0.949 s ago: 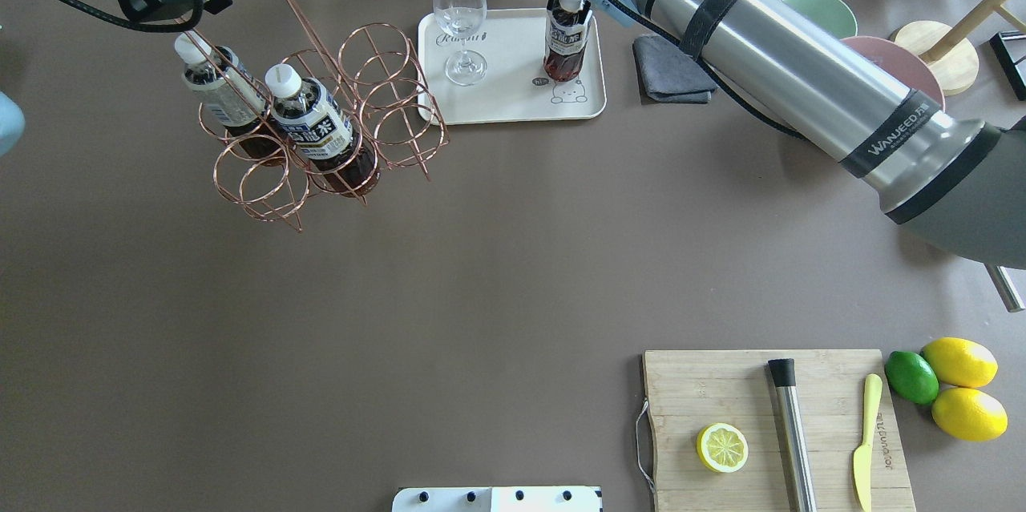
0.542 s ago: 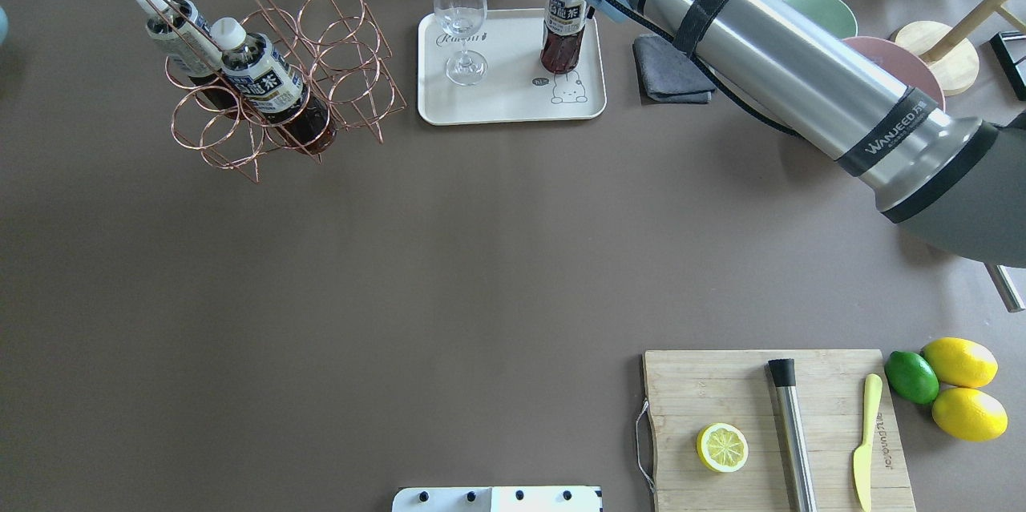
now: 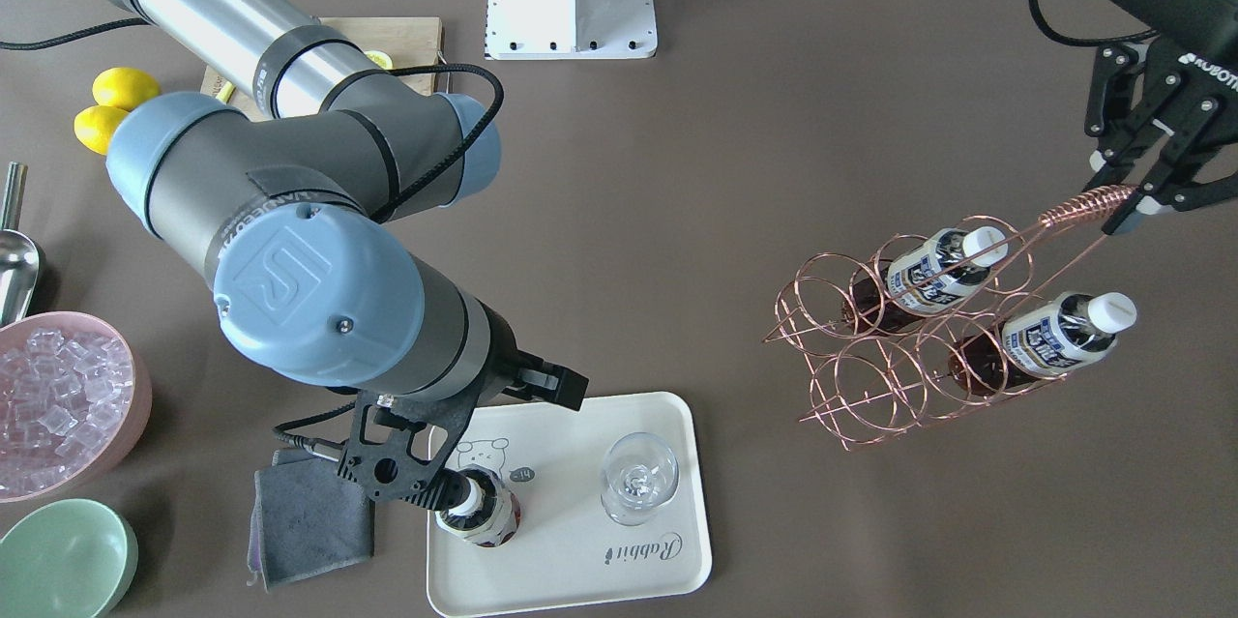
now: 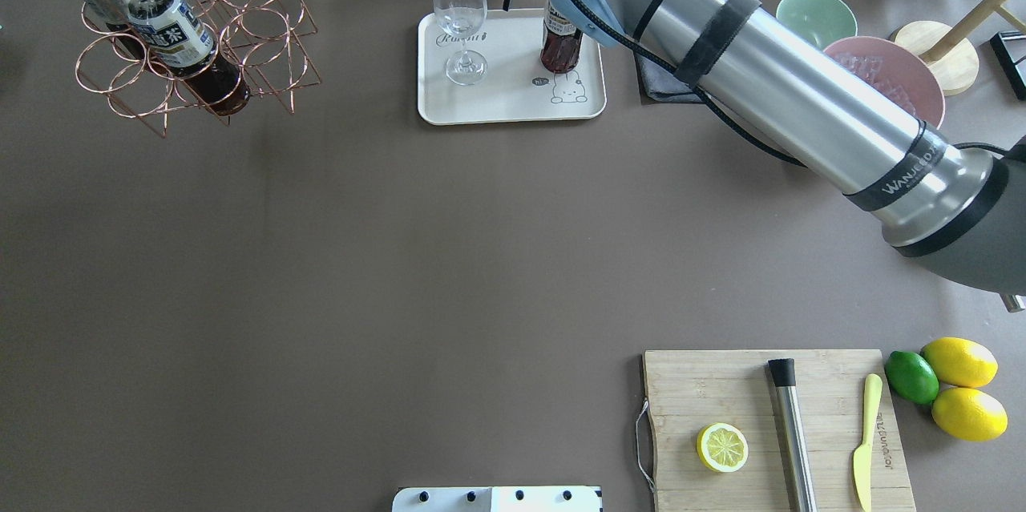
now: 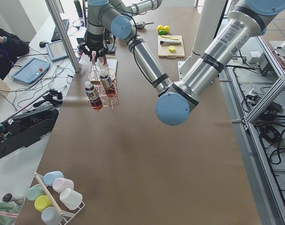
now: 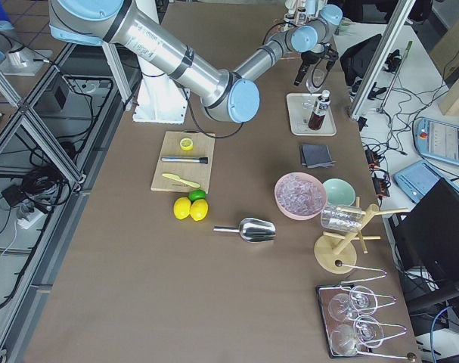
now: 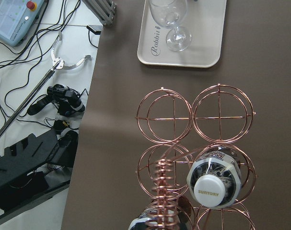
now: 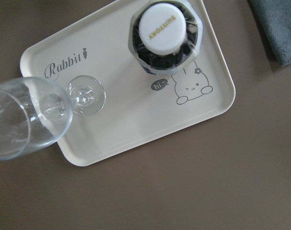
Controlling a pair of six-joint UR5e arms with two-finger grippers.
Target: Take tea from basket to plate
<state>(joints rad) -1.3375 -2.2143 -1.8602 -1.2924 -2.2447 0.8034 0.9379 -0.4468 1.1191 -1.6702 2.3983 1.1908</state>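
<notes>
- Right tool hangs off to one side of the tea, higher than its cap, with its jaws apart and nothing in them. My wrist view shows the white cap with no finger on it.
- Left tool is clamped on the coiled top of the basket handle and carries the whole carrier.
- On the bench, seen from overhead, the work sits along the far edge, from 10 o'clock round to 12 o'clock.
- At about 10 o'clock the basket hangs tilted and, as far as I can judge, off the surface. It holds two matching bottles, and its other four rings are empty.
- At 12 o'clock the plate lies flat.
- On the plate, the tea stands upright at its 2 o'clock, just beside the little animal drawing.
- Across the plate at its 9 o'clock, well apart from the tea, stands a stemmed glass.
- I judge the step in hand to be the release. One tea is already delivered, so the task as worded looks nearly done.
- Next, I judge, the right tool should keep clear of the cap as it draws farther away, so it neither tips the tea nor swings toward the glass.
- The left tool should then set the basket down level so its bottles do not slide out.
</notes>
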